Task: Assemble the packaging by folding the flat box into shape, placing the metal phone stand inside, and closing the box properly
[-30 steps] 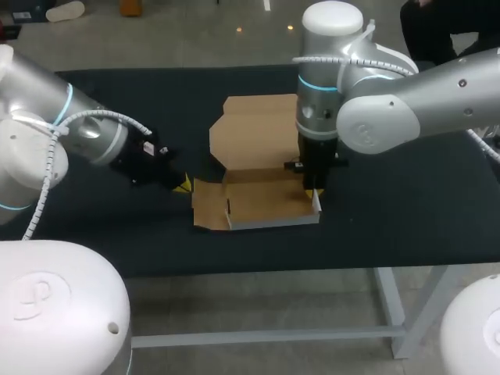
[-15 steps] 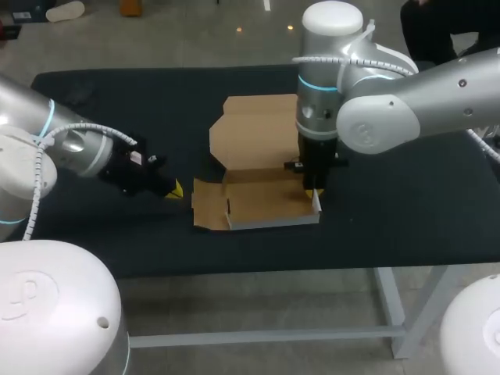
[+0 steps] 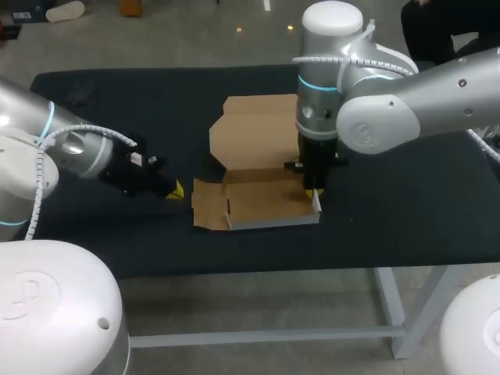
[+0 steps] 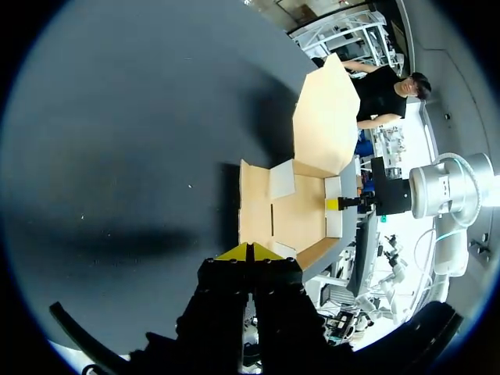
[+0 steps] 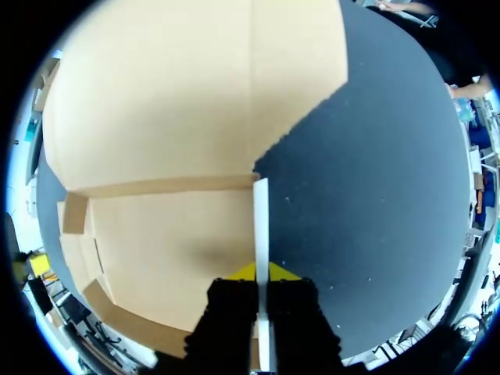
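A brown cardboard box (image 3: 262, 201) lies partly folded at the middle of the black table, its wide lid (image 3: 254, 137) flat behind it. My right gripper (image 3: 312, 191) points straight down at the box's right end. In the right wrist view it (image 5: 262, 271) is shut on the upright right side flap (image 5: 261, 215), whose white edge runs between the fingers. My left gripper (image 3: 177, 189) is held low above the table just left of the box's left flap (image 3: 205, 205), shut and empty. In the left wrist view the left gripper's tips (image 4: 251, 251) point at the box (image 4: 293, 211). No metal phone stand shows in any view.
The box sits close to the table's front edge (image 3: 258, 267). Bare black table top (image 3: 406, 203) stretches to the right of the box and at the far left (image 3: 101, 101).
The left arm drew back a little to the left, its gripper moving slightly away from the box's left flap, then stayed still. The right arm and box did not move.
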{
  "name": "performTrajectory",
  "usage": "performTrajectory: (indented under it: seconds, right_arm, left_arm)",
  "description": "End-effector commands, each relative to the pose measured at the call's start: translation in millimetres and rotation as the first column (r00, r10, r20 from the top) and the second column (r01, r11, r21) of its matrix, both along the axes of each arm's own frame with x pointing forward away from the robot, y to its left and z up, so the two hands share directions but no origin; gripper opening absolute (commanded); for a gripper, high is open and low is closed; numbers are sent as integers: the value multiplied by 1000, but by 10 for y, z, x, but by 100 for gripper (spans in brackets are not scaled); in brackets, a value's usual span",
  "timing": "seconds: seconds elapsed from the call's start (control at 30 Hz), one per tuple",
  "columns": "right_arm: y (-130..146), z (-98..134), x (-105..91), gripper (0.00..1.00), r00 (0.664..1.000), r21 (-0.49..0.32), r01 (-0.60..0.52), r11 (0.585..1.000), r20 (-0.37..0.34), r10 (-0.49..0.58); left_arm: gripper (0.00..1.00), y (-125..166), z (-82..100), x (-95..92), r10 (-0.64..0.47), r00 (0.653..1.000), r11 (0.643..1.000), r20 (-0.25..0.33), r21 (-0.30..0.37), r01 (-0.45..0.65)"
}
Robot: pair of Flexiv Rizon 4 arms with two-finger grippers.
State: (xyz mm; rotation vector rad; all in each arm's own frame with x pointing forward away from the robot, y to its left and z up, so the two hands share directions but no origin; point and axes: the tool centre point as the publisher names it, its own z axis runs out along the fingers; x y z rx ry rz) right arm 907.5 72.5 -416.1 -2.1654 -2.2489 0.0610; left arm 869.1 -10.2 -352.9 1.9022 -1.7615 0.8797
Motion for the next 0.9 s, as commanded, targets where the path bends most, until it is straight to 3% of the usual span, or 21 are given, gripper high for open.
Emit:
performTrajectory:
  seconds: [0.03, 0.4, 0.9]
  right_arm:
    - [5, 6, 9, 0, 1000, -1, 0, 1000, -4, 0]
    - [5, 6, 9, 0, 1000, -1, 0, 1000, -4, 0]
    - [5, 6, 9, 0, 1000, -1, 0, 1000, -4, 0]
  left_arm:
    - [0, 10, -161, 48, -19, 1000, 999, 17, -33, 19]
    - [0, -129, -353, 87, -105, 993, 993, 48, -48, 107]
    - [0, -215, -500, 96, -124, 991, 988, 47, -82, 128]
